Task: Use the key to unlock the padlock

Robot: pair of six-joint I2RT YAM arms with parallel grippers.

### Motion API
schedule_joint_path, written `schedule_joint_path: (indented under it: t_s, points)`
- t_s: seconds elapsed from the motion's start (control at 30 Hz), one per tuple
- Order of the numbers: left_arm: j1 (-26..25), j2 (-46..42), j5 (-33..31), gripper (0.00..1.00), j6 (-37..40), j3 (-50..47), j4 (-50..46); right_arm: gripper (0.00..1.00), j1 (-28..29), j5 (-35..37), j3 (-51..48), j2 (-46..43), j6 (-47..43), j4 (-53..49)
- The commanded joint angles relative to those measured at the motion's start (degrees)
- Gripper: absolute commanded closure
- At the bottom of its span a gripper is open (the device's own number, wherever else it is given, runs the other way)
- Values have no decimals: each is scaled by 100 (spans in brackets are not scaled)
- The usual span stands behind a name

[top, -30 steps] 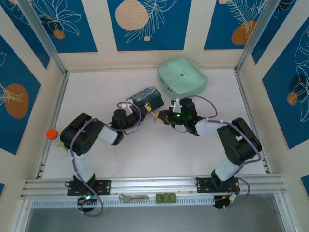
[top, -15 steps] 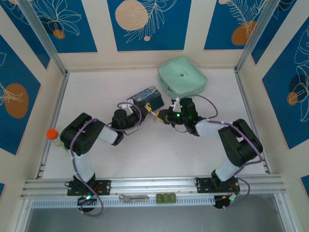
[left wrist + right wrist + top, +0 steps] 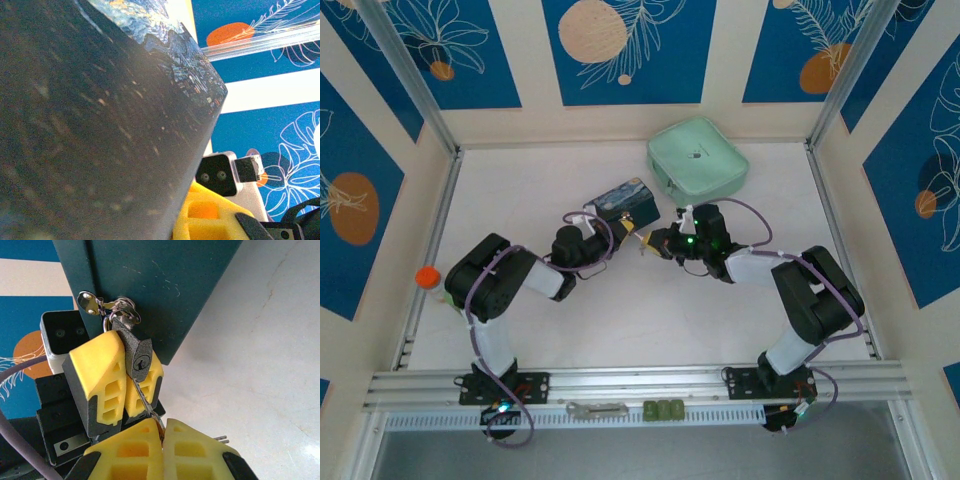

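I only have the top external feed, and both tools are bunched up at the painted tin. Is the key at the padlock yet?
Observer: On the right wrist camera, the key is a thin blade. It runs from the right tool, which is shut on it, up to the lower edge of the padlock's face, short of the keyhole.
Operator: Is the padlock held steady?
Observer: The left tool has its yellow fingers closed on the padlock's body, with the keyhole facing the right tool.
Operator: Anything crowding the lock?
Observer: The tin's silvery latch sits by the shackle, against the dark side of the tin.
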Motion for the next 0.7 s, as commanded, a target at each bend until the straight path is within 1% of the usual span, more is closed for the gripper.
schedule_joint_path:
  t_s: [0.0,0.3,0.47,0.53,0.67]
  points:
    - [-101,-50,12,100,-32,-30,359,100,-24,25,50,55,-106,65]
    - [-128,-86,8,100,-36,-26,337,100,-24,8,243,309,-51,211]
    - [-145,-72,24,100,-45,-24,346,100,-33,-90,298,400,8,566]
    - [-145,-68,-1,100,-50,-59,354,100,-34,-180,271,370,28,651]
    - [-141,-34,-23,100,-41,-52,372,100,-33,-150,119,149,-73,425]
